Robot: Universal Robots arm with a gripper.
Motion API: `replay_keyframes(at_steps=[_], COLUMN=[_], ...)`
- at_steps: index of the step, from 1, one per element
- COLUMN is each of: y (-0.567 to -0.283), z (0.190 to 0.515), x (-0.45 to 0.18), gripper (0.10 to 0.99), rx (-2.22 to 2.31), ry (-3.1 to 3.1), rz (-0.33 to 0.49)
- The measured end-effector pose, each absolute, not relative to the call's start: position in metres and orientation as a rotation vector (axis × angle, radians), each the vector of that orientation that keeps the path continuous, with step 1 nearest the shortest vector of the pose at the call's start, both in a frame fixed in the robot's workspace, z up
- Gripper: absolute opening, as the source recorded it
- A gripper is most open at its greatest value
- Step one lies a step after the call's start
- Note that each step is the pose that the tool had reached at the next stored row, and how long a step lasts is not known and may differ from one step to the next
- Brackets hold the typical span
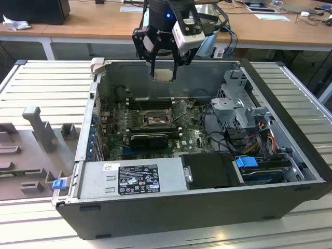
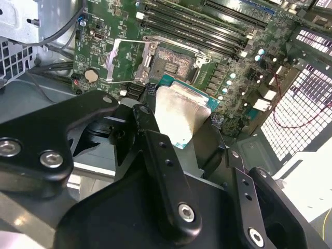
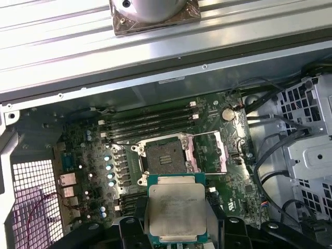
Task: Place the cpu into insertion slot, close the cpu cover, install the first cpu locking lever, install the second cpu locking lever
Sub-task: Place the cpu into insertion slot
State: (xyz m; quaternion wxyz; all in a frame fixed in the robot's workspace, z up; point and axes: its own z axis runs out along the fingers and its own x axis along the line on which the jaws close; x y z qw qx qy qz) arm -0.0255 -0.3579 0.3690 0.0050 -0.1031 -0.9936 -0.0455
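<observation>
Finding: the black two-finger gripper (image 1: 164, 72) hangs above the open dark grey metal computer case (image 1: 207, 207), which lies on the ribbed grey metal counter (image 1: 46, 83).

The gripper is clenched on the cpu (image 1: 164, 75), a small flat square chip with a pale silver-grey metal top on a green base. In both wrist views its fingers (image 2: 143, 120) (image 3: 130, 224) press against opposite edges of the chip (image 2: 181, 111) (image 3: 177, 210). The cpu is held in the air, well above the green motherboard (image 1: 193, 136), and touches nothing else.

The insertion slot (image 3: 167, 158), a square dark socket with a grey metal rim, sits on the board with its contact field exposed. The cpu cover (image 3: 210, 152), a thin grey metal frame plate with a large square cut-out, lies swung open on its hinge just beside the slot.

In the first wrist view the chip's outline falls beside the slot, not over it. Long narrow black memory slots (image 3: 150, 122) run along the slot's far side from the chip.
</observation>
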Motion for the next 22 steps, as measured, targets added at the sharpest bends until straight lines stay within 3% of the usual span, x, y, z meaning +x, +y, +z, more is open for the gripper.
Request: replay_keyframes(at_steps=[22], y=[-0.3579], z=[0.3643], x=[-0.0255], gripper=[0.529], rx=[-0.442], ry=[-3.1], rz=[-0.143])
